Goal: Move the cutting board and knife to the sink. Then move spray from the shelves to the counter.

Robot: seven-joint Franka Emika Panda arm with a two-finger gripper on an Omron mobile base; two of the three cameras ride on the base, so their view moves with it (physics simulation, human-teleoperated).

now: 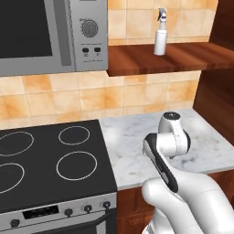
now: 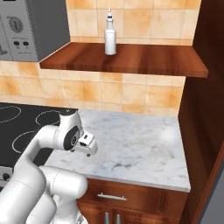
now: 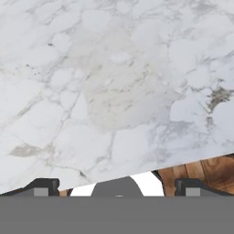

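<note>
While the arm folds low over the white-grey marble tabletop (image 2: 140, 144), the gripper (image 3: 117, 186) hangs just above the stone near its front edge, pointing down at it, with its two dark fingertips (image 3: 42, 186) spread wide and nothing between them. To the gripper's left in the base views lies a black glass stovetop (image 1: 50, 160) with thin white ring burners, and a grey microwave (image 1: 50, 34) with a round dial hangs above it. Glossy orange-tan square tiles (image 2: 131, 94) cover the wall behind, and a dark wooden panel (image 2: 203, 127) closes the room on the far right. Reddish-brown cabinets (image 2: 127, 197) with metal handles carry the stone.

High above the gripper and farther back toward the wall, the spray (image 2: 110, 35) stands upright on the shelves (image 2: 131, 59), a thick reddish-brown plank with visible grain. It is well apart from the gripper, up and slightly to its right in the right base view. The bottle is slim and whitish, with a narrow neck and a pale trigger head on top. The stone under the gripper is smooth, veined in grey with faint beige clouding.
</note>
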